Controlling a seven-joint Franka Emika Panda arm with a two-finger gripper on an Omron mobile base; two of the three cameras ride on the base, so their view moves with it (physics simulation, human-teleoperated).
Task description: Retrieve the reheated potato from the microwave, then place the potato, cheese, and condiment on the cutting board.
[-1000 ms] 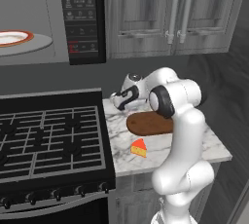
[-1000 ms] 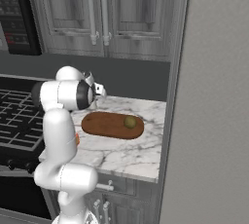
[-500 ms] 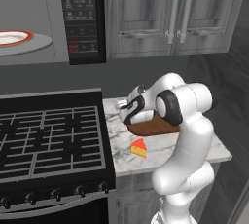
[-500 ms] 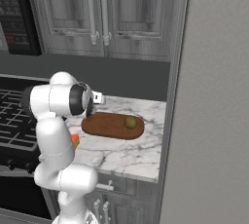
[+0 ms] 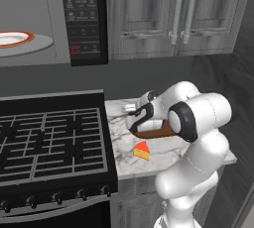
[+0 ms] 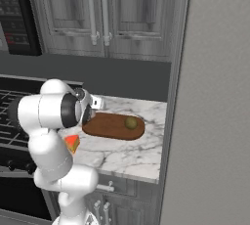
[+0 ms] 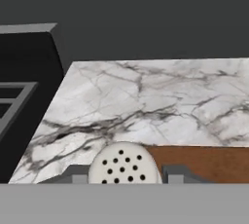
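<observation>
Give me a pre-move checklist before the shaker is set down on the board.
1. Tool shut on the condiment: ok.
2. Potato already on the cutting board: ok.
3. Cheese on the board: not ok, it lies on the marble counter beside it.
4. Bare board surface for the shaker: ok, the left part is bare.
5. Shaker directly above the board: cannot tell.
6. Microwave door closed: not ok.
</observation>
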